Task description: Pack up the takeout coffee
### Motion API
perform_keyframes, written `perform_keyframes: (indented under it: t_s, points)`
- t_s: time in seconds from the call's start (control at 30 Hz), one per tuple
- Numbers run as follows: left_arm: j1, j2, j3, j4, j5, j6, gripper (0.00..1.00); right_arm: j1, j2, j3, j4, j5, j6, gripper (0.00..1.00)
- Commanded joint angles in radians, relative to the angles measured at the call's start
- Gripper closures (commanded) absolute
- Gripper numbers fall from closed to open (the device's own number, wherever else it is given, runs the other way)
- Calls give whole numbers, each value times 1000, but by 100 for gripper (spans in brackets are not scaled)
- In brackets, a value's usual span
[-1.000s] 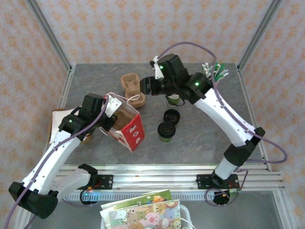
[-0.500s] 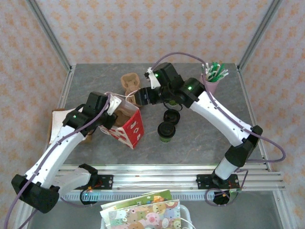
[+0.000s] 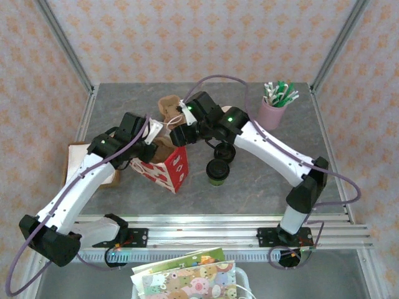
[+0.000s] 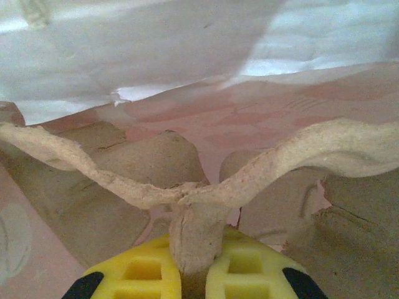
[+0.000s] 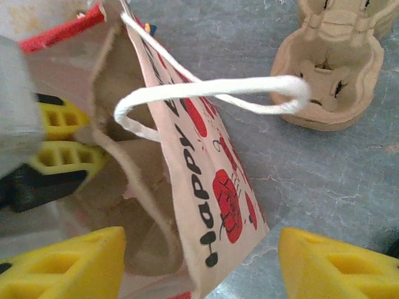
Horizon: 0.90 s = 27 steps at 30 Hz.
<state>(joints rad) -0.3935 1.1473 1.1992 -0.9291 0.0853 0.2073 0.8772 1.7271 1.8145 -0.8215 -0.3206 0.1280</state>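
The takeout coffee [image 3: 217,170], a green cup with a black lid, stands on the table right of the red-and-white paper bag [image 3: 169,167]. My left gripper [image 3: 154,146] reaches into the bag's mouth. In the left wrist view that gripper [image 4: 194,252] is shut on the centre post of a pulp cup carrier [image 4: 156,168] inside the bag. My right gripper [image 3: 177,134] hovers at the bag's top right edge. It [image 5: 201,265] is open, with the bag's printed side wall [image 5: 212,187] between its fingers and untouched.
A second pulp carrier [image 3: 169,107] [image 5: 330,62] lies behind the bag. A black lid [image 3: 224,151] sits just behind the coffee. A pink cup of straws [image 3: 274,107] stands at the back right. Brown paper [image 3: 78,161] lies at the left edge. The bag's white handle [image 5: 212,93] loops upward.
My right gripper has come down to the bag's rim and opened wider. My left arm has pushed the bag and carrier slightly right, standing the bag more upright.
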Motion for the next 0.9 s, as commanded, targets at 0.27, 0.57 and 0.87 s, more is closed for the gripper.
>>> perform_keyframes:
  t_s: [0.27,0.57,0.87]
  points:
    - [-11,2,38,-43,-9,3,100,25,80,72,23,158,-72,60]
    - [-18,-28,-29,-56,-22,-1,100,31,74,94,36,198,-74,87]
    - [-29,-5,-46,-64,-45,7,100,77,21,51,132,275,-39,100]
